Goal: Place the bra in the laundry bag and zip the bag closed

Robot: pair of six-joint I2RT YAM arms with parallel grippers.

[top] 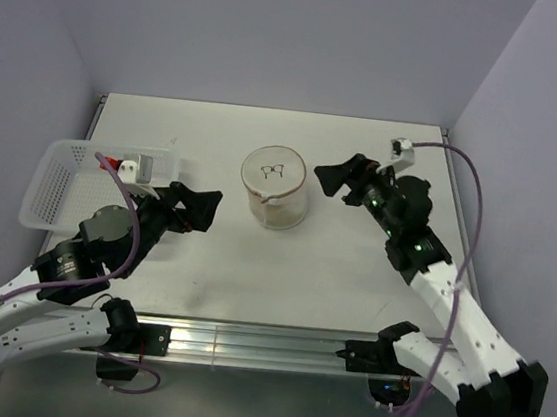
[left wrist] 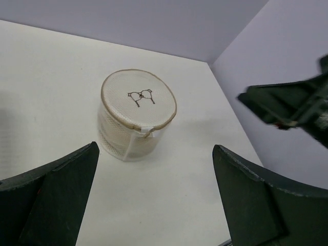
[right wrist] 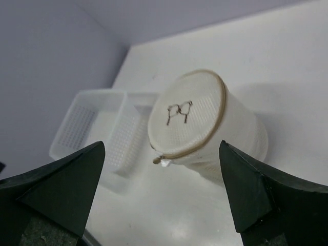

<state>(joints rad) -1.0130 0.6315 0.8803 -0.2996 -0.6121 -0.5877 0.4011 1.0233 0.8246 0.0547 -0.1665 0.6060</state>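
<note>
The laundry bag (top: 277, 189) stands upright at the table's middle, its round lid shut all round inside the brownish zipper rim. It also shows in the left wrist view (left wrist: 136, 114) and the right wrist view (right wrist: 202, 125), where the zipper pull (right wrist: 160, 160) hangs at the rim. The bra is not visible; a yellowish tint shows through the mesh. My left gripper (top: 198, 207) is open and empty, left of the bag. My right gripper (top: 340, 179) is open and empty, right of the bag.
A white perforated plastic basket (top: 60, 184) sits at the table's left edge, also in the right wrist view (right wrist: 97, 130). Purple walls close in the back and sides. The metal rail runs along the near edge.
</note>
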